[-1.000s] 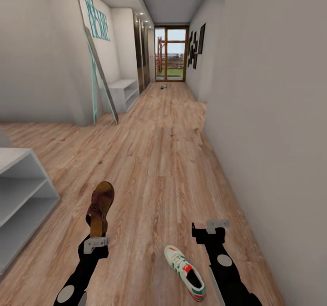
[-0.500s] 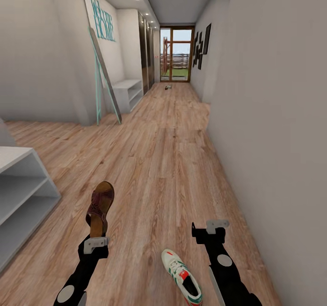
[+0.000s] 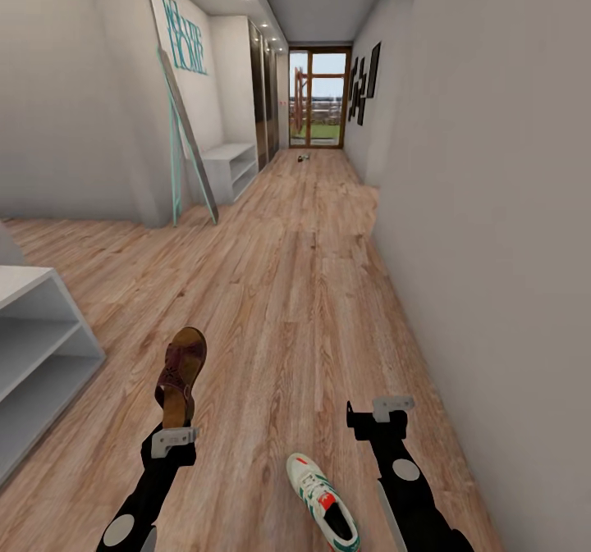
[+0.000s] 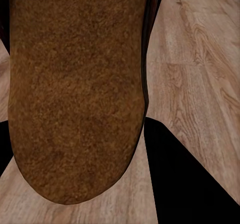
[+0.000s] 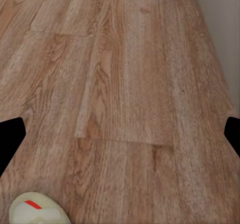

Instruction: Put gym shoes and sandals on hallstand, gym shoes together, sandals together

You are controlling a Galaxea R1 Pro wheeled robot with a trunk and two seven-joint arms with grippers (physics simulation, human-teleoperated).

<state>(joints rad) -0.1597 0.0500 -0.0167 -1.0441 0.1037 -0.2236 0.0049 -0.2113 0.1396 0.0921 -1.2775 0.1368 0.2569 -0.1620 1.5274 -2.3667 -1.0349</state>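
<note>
Sandal (image 3: pixel 180 376) is riding in my left fingers (image 3: pixel 173 439); right fingers (image 3: pixel 392 407) are wide, sneaker (image 3: pixel 322 501) sliding toward lower frame as I'm rolling.

A sandal (image 3: pixel 181 374) stands upright in the left gripper (image 3: pixel 174 438) at eleven o'clock; a gym shoe (image 3: pixel 322 504) lies on the corridor floor (image 3: pixel 279 289) between both arms; the hallstand (image 3: pixel 37 347) sits at nine.
</note>
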